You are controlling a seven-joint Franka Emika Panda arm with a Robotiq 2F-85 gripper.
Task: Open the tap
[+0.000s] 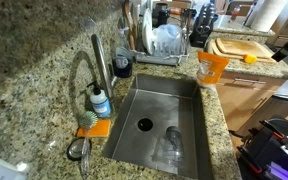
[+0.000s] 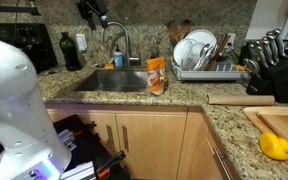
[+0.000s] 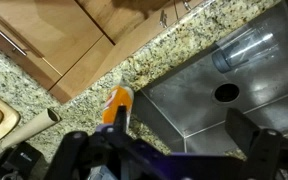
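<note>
The tap [image 1: 98, 62] is a tall brushed-silver faucet with an arched spout, standing at the sink's back rim. It also shows in an exterior view [image 2: 126, 42]. My gripper [image 2: 94, 13] hangs high above the tap and the sink, apart from both. In the wrist view the gripper [image 3: 164, 150] is open and empty, with its fingers spread over the sink basin [image 3: 194, 110]. The tap itself is out of the wrist view. No water is seen running.
A blue-labelled soap bottle [image 1: 102, 101] and an orange sponge [image 1: 95, 126] sit by the tap. A glass [image 1: 172, 136] lies in the sink. An orange packet [image 1: 212, 68] stands on the counter. A dish rack [image 1: 164, 42] and a knife block [image 2: 272, 62] stand farther off.
</note>
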